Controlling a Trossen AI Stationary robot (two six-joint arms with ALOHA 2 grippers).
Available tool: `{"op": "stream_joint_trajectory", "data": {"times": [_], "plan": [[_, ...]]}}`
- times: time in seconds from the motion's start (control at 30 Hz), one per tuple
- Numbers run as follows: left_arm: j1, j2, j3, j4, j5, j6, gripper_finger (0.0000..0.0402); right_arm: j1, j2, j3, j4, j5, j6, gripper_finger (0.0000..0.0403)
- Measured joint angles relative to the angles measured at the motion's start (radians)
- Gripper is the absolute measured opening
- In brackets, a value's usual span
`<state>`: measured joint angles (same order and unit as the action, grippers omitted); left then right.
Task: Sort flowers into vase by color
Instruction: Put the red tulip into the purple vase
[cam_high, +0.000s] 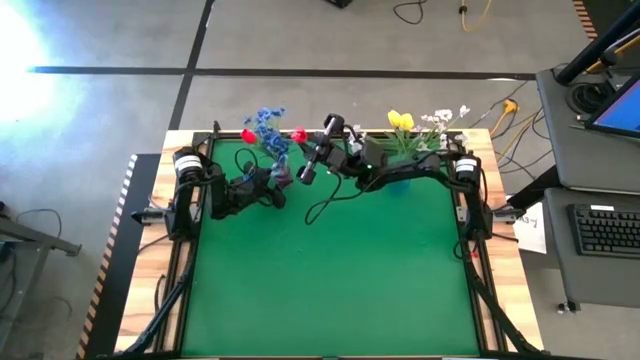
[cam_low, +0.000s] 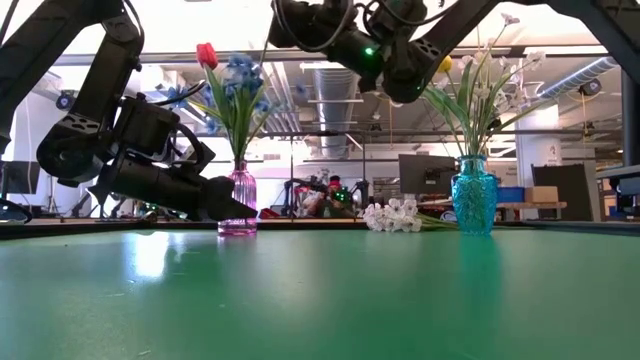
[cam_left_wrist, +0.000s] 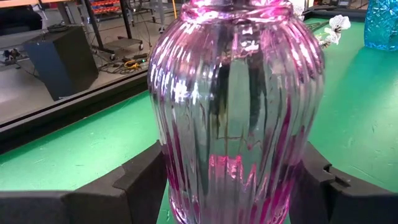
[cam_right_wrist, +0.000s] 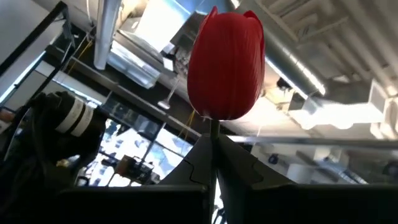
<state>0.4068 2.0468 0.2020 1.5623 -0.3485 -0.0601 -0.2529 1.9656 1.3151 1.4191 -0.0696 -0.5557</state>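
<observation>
A pink ribbed glass vase (cam_low: 240, 200) stands on the green table at the far left and holds blue flowers (cam_low: 240, 75) and a red tulip (cam_low: 207, 55). My left gripper (cam_left_wrist: 227, 186) reaches it level, a finger on each side. My right gripper (cam_high: 304, 142) is high above the table beside the blue flowers (cam_high: 268, 130), tipped upward and shut on a second red tulip (cam_right_wrist: 227, 62). A teal vase (cam_low: 475, 195) at the far right holds yellow tulips (cam_high: 400, 120) and white sprays (cam_high: 440, 120). My left gripper has the pink vase's lower body (cam_left_wrist: 180, 186) between its two fingers (cam_left_wrist: 143, 183), one on each side, coming in level from the table's left. The vase stands upright with its base on the table. My right gripper pinches the tulip's stem (cam_right_wrist: 214, 132) just below the red head, between the two fingertips. The fingers slant upward. The head stands above the fingertips, lifted clear of the table; the stem's lower part is hidden behind the fingers.
A cluster of white blossoms (cam_low: 392, 215) lies on the table between the two vases. The wide green mat (cam_high: 330, 280) stretches toward the near edge. Wooden borders and arm mounts (cam_high: 185, 165) frame the table's sides.
</observation>
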Motion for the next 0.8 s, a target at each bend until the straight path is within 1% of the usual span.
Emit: {"op": "stream_joint_trajectory", "data": {"times": [0.1,0.37,0.8], "plan": [[0.0,0.0,0.0,0.0,0.0,0.0,0.0245,0.003,0.0,0.0,0.018,0.0,-0.028,0.0009],[0.0,0.0,0.0,0.0,0.0,0.0,0.0245,0.004,0.0,0.0,0.023,0.001,-0.028,0.0009],[0.0,0.0,0.0,0.0,0.0,0.0,0.0245,0.004,-0.004,0.016,0.028,0.002,0.009,0.0009]]}}
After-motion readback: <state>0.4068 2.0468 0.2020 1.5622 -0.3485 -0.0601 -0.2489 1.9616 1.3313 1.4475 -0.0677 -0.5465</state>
